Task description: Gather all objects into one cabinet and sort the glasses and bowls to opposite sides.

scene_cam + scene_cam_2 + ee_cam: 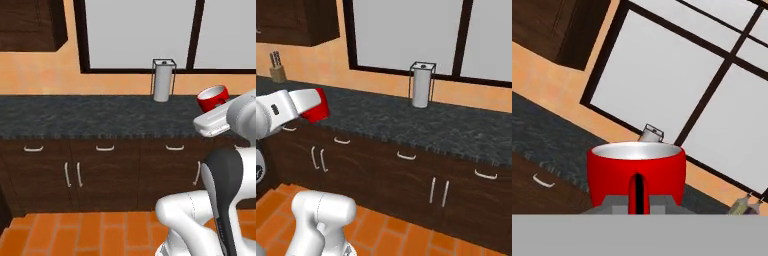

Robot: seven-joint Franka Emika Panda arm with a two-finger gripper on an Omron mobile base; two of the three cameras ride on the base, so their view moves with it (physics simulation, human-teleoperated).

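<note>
A glossy red cup [212,97] with a white inside, one of the glasses, hangs in the air above the dark counter. My gripper [637,202] is shut on it from below, and the cup [637,170] stands upright in the hand view. From the right base view the cup [316,107] juts out past the white hand, in front of the counter's edge. A dark brown wall cabinet [30,25] hangs at the upper left, well apart from the cup; the same cabinet [296,20] has its lower part in frame. The bowls are out of view.
A paper towel holder [162,80] stands on the speckled counter [90,117] below the window [140,30]. A knife block [276,70] sits at the far left. Base cabinets [105,175] with short handles run under the counter. Small bottles [747,205] stand at the right.
</note>
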